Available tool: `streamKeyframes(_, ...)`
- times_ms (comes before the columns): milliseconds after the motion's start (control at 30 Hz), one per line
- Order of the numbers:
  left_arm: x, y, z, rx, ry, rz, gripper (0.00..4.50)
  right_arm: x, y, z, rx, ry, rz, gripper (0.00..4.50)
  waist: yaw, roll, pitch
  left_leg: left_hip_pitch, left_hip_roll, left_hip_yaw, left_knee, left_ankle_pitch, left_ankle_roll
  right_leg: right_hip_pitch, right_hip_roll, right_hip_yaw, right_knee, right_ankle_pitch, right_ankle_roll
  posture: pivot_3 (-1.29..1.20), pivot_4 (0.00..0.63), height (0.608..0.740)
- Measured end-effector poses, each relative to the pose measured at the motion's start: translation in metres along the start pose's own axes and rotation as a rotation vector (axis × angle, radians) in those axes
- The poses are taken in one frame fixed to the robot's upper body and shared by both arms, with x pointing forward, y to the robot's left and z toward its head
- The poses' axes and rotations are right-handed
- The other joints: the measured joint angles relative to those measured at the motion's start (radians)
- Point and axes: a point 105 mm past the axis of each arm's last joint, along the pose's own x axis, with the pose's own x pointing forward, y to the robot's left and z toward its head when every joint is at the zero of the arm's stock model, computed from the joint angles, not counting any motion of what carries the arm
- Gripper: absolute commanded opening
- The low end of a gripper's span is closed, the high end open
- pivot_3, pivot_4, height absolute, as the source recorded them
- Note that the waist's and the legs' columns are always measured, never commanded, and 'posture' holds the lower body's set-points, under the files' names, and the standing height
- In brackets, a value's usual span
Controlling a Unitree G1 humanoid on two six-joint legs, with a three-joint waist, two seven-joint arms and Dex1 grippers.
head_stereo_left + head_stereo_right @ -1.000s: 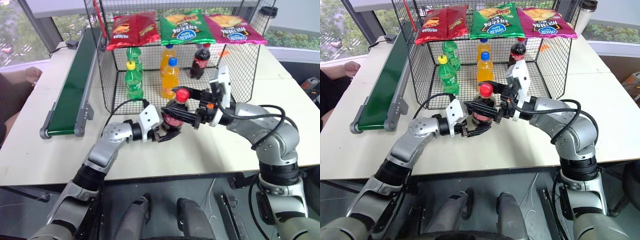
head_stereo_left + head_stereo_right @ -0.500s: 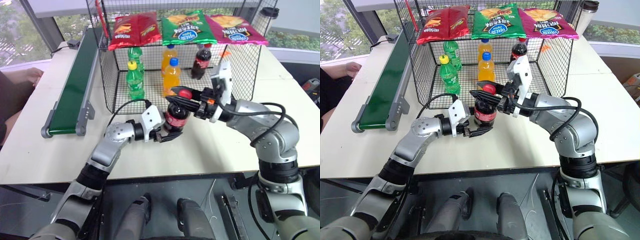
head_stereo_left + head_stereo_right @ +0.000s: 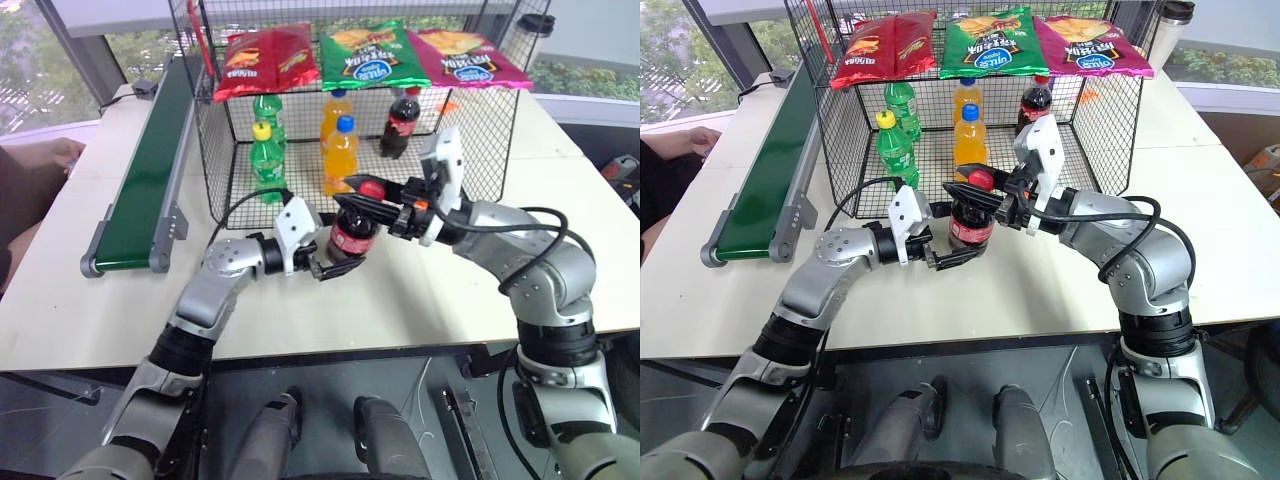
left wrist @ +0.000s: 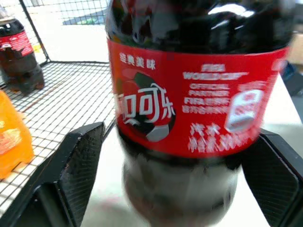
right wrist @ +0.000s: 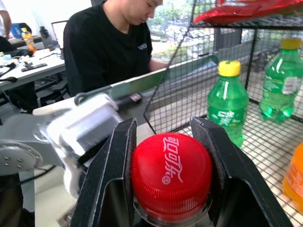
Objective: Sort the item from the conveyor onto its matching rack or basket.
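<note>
My right fingers (image 5: pixel 170 179) are clamped on the red cap (image 5: pixel 171 171) of the cola bottle (image 3: pixel 352 232), one on each side of it; white Chinese script is printed across the cap's top. My left fingers (image 4: pixel 175 179) stand apart on either side of the bottle's lower body, and whether their pads touch it I cannot quite tell. The red label (image 4: pixel 199 109) carries white Chinese characters and the small words "FIFA WORLD CUP OFFICIAL PARTNER".

The bottle hangs upright above the white bench (image 3: pixel 60 300), just before the open front of the black wire-mesh cage (image 3: pixel 480 130). Inside the cage stand two green soda bottles (image 3: pixel 267 158), two orange soda bottles (image 3: pixel 341 152) and another cola bottle (image 3: pixel 401 122). On its flat mesh top lie three crisp bags: red (image 3: pixel 268 58), green (image 3: pixel 373 52) and magenta (image 3: pixel 470 55); their brand print is too small to read. The dark-green conveyor (image 3: pixel 145 180) runs along the bench to my left. A person in a black shirt (image 5: pixel 109 42) sits beyond it.
</note>
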Motion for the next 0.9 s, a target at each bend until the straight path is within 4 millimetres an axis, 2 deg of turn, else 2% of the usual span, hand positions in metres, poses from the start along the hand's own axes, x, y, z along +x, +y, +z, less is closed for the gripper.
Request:
streamKeyframes(67,-0.012,0.008,-0.009,-0.015,0.033,0.054,4.46,-0.002,-0.014,-0.005,0.012,0.015,-0.078,1.2,-0.001,0.0,0.0,0.0,0.0,0.0,0.0,0.0,0.0,0.0,0.0,0.0,0.0,0.0,0.0,0.0,0.15,0.738)
streamKeyframes(133,-0.025,0.013,-0.02,-0.043,0.07,0.107,4.46,-0.001,-0.037,-0.006,0.029,0.011,-0.193,1.2,-0.003,0.0,0.0,0.0,0.0,0.0,0.0,0.0,0.0,0.0,0.0,0.001,0.001,0.0,0.0,0.0,0.15,0.738)
streamKeyframes(267,-0.036,0.01,-0.029,-0.089,0.087,0.163,4.46,-0.008,-0.08,0.009,-0.019,-0.037,-0.418,1.2,0.006,0.0,0.0,0.0,0.0,0.0,0.0,0.0,0.0,-0.001,0.001,0.001,0.0,0.0,0.0,0.0,0.15,0.738)
streamKeyframes(367,-0.04,0.017,-0.029,-0.097,0.088,0.219,4.46,-0.009,-0.093,0.013,-0.058,-0.043,-0.488,1.2,0.005,0.0,0.0,0.0,-0.001,0.001,0.0,0.0,0.0,-0.001,0.001,0.001,0.0,0.0,0.0,0.0,0.15,0.738)
streamKeyframes(567,-0.055,0.029,-0.037,-0.127,0.088,0.377,4.46,-0.014,-0.131,-0.001,-0.037,-0.025,-0.676,1.2,-0.001,0.001,0.0,0.001,0.0,0.002,0.0,0.0,0.0,-0.001,0.002,0.002,0.003,0.001,0.002,0.0,0.15,0.738)
streamKeyframes(733,-0.062,0.033,-0.037,-0.116,0.087,0.441,4.46,-0.008,-0.147,0.001,-0.113,-0.023,-0.734,1.2,-0.005,0.001,0.0,0.001,0.0,0.003,0.0,0.0,0.0,-0.001,0.003,0.002,0.003,0.002,0.002,0.0,0.15,0.738)
streamKeyframes(900,-0.072,0.035,-0.038,-0.124,0.083,0.501,4.46,-0.004,-0.16,-0.012,-0.126,-0.001,-0.771,1.2,-0.003,0.001,0.0,0.001,0.0,0.003,0.0,0.001,0.0,-0.002,0.003,0.003,0.004,0.002,0.002,0.0,0.15,0.738)
